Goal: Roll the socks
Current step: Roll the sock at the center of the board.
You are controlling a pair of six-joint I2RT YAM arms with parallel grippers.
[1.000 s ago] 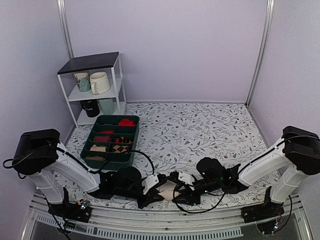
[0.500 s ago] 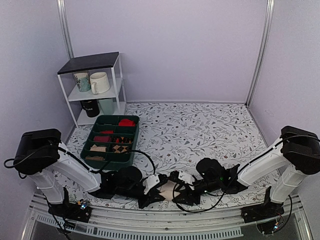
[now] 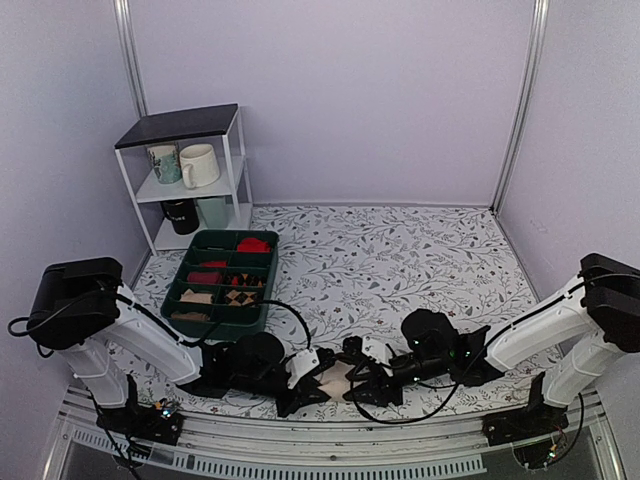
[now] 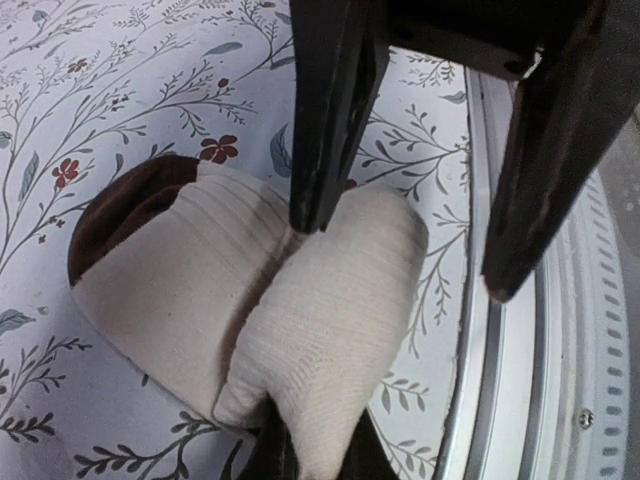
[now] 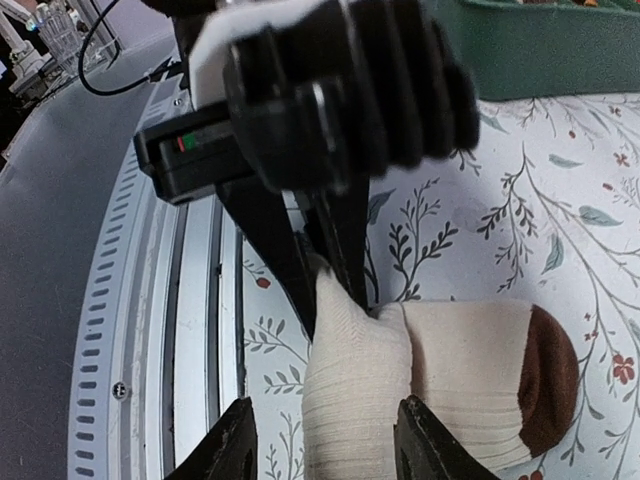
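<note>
You have the socks (image 3: 338, 378) at the bottom centre of the overhead view, right at the near edge of the surface (image 3: 400, 270), with both arms folded in low over them. Your left gripper (image 4: 310, 455) is clamped tight on a pinch of cream fabric at the bundle's narrow end, at the bottom of its own wrist view. Your right gripper (image 5: 325, 440) holds nothing. Its jaws stand about half apart, with one finger (image 4: 330, 120) pressing its tip into the crease on top of the fold and the other hanging just off the bundle's edge beside the metal rail (image 4: 520, 400). The dark brown end (image 5: 545, 380) pokes out at the lower right of the right wrist view, so the roll looks only partly formed. Watch three things. If you close the right gripper where it sits, it will likely catch only the outer lobe, and the roll will come out lopsided or spring open. If you pull against the left gripper's thin pinch, the fabric may slip free and unfold. The outer finger is near the rail, so a small sideways move could strike it or nudge the bundle over the edge. The two grippers are also almost touching, so any twist risks a clash.
</note>
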